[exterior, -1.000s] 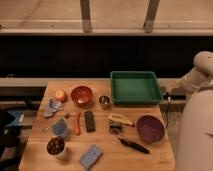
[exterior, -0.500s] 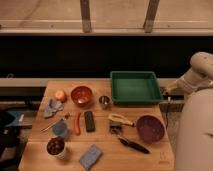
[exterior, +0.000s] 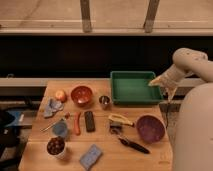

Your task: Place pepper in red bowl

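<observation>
On the wooden table, a slim red pepper and round red bowl are laid left of the green tray; the gripper is held open at its right edge.

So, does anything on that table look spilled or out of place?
Nothing stands out. The pepper lies flat, the red bowl sits upright, and the gripper hangs by the right edge of the green tray.

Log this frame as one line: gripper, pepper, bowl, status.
gripper: open, empty, by green tray's right edge | pepper: on table, in front of red bowl | status: not yet picked
</observation>
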`<state>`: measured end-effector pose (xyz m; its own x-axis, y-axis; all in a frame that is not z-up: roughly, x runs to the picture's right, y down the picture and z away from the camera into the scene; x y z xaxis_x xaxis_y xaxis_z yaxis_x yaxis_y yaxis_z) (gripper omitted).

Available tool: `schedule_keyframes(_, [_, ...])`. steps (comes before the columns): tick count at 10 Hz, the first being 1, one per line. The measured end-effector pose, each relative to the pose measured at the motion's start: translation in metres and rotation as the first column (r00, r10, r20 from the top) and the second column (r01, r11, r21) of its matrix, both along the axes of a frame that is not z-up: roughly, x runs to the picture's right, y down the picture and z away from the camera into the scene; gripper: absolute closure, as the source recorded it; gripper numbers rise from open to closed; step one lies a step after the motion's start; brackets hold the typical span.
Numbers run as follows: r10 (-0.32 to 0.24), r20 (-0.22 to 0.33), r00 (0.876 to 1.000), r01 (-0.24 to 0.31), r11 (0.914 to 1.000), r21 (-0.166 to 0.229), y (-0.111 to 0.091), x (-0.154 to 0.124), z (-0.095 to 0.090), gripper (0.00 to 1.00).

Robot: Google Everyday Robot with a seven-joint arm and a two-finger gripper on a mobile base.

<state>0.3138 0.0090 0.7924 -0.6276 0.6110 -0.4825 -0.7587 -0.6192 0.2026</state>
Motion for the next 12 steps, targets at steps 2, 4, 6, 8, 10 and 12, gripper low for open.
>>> schedule_keyframes(2, [-0.049,0.081,0.995,0.047,0.9985,0.029,-0.012,-0.041,-0.01,0.2])
schedule_keyframes(4, [-0.102,0.158,0.982,0.095,0.994,0.055,-0.024,-0.086,-0.018,0.2])
schedule_keyframes(6, [-0.197,0.245,0.949,0.183,0.98,0.077,-0.023,-0.148,-0.027,0.2])
schedule_keyframes(8, [-0.284,0.309,0.908,0.268,0.9588,0.095,-0.007,-0.197,-0.042,0.2])
schedule_keyframes(10, [-0.384,0.374,0.845,0.365,0.9229,0.122,0.018,-0.249,-0.062,0.2])
schedule_keyframes(12, [-0.426,0.386,0.818,0.406,0.9035,0.137,0.028,-0.261,-0.07,0.2])
